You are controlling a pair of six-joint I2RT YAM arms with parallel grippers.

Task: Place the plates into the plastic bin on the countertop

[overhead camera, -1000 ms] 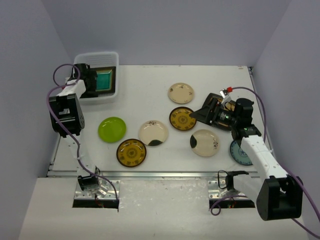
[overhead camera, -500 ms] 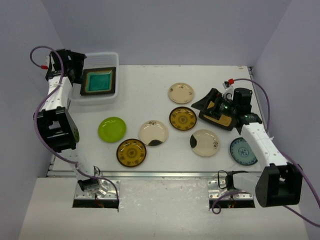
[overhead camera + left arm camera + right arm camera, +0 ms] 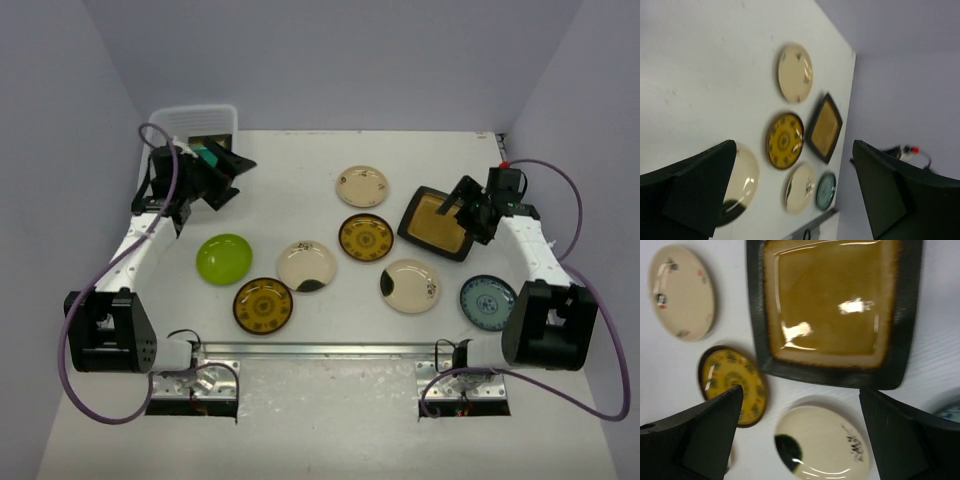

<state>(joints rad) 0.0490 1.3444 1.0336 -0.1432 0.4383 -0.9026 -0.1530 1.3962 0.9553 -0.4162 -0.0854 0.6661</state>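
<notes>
Right wrist view is filled by the mustard square plate, laid flat on the countertop and framed between the spread, seemingly empty jaws of the right gripper, while the plastic bin is set well apart, far left.

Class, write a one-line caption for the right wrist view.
Open right gripper hovers above dark square mustard-centred plate on off-white countertop.

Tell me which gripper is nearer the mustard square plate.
Right. The right gripper hangs open over the right side of the mustard square plate; the left gripper is far across the countertop, beside the plastic bin.
</notes>
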